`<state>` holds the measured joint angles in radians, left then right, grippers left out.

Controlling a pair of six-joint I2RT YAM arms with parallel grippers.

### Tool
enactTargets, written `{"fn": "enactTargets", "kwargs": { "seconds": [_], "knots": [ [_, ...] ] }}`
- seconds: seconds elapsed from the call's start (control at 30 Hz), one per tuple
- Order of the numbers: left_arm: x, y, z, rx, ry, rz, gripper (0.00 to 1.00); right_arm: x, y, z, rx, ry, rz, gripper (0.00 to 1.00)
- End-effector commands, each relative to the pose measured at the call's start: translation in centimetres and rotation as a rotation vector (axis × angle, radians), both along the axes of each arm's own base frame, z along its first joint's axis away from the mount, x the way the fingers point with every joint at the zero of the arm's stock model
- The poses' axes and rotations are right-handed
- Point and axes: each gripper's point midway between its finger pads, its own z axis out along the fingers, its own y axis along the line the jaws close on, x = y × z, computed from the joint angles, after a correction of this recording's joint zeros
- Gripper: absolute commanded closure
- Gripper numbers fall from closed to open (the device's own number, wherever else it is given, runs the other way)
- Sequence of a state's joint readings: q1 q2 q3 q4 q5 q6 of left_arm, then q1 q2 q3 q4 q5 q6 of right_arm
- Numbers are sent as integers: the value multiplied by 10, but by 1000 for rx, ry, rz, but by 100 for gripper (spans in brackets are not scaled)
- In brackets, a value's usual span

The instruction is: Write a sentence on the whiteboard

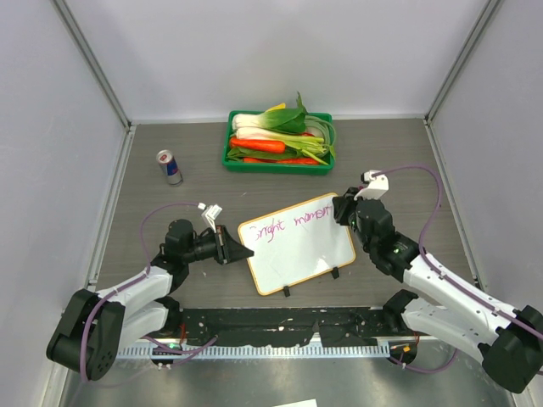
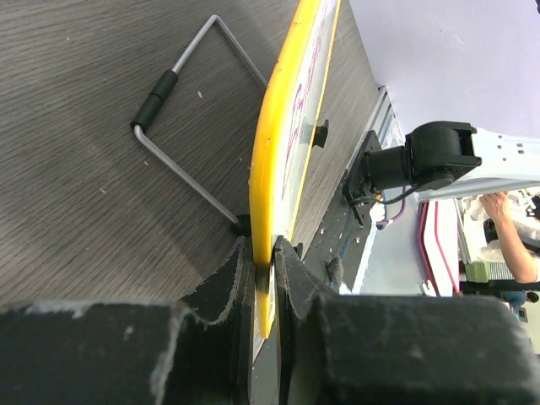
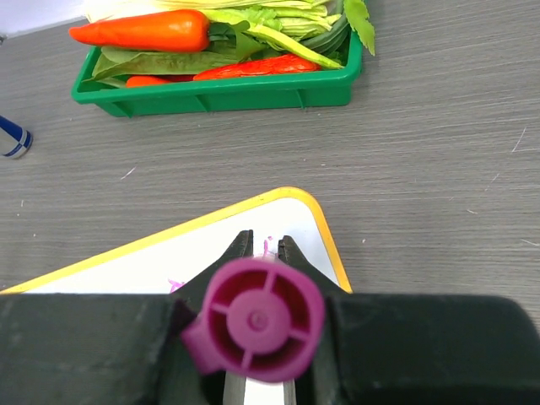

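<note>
The whiteboard sat at the counter's centre, its 9 o'clock edge pinched between the closed left fingers. The right fingers, closed on a purple marker, stood at the board's 2 o'clock corner, where the first line of the sentence ran out. In the inspector's judgement, the step required a firm pinch, light even strokes, and the next word started lower.

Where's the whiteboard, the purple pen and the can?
whiteboard (image 1: 301,254): top view, on its blank white middle.
purple pen (image 3: 257,321): right wrist view, on its round back end.
can (image 1: 170,168): top view, on its side.
</note>
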<state>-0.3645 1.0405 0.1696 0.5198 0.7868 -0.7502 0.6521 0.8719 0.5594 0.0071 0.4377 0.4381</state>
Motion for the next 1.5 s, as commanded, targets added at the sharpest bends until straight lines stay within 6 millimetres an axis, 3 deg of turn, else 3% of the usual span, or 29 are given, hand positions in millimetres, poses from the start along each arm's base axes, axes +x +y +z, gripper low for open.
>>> {"fn": "enactTargets", "kwargs": {
  "seconds": [0.0, 0.4, 0.7, 0.93, 1.1, 1.47],
  "knots": [
    [5, 1, -1, 18, -42, 7, 100, -4, -2, -1, 31, -1, -7, 99],
    [5, 1, -1, 19, -39, 7, 100, -16, -6, -24, 1, 68, 15, 99],
    [5, 1, -2, 20, -38, 9, 100, -19, -14, -28, -10, 71, -15, 99],
    [5, 1, -1, 19, -39, 9, 100, -8, -16, -14, -27, 39, -54, 98],
    [5, 1, -1, 19, -39, 7, 100, -1, -18, 7, -25, -4, -77, 99],
    [5, 1, -1, 19, -39, 7, 100, 3, -15, 37, 3, -63, -72, 98]
  ]
}}
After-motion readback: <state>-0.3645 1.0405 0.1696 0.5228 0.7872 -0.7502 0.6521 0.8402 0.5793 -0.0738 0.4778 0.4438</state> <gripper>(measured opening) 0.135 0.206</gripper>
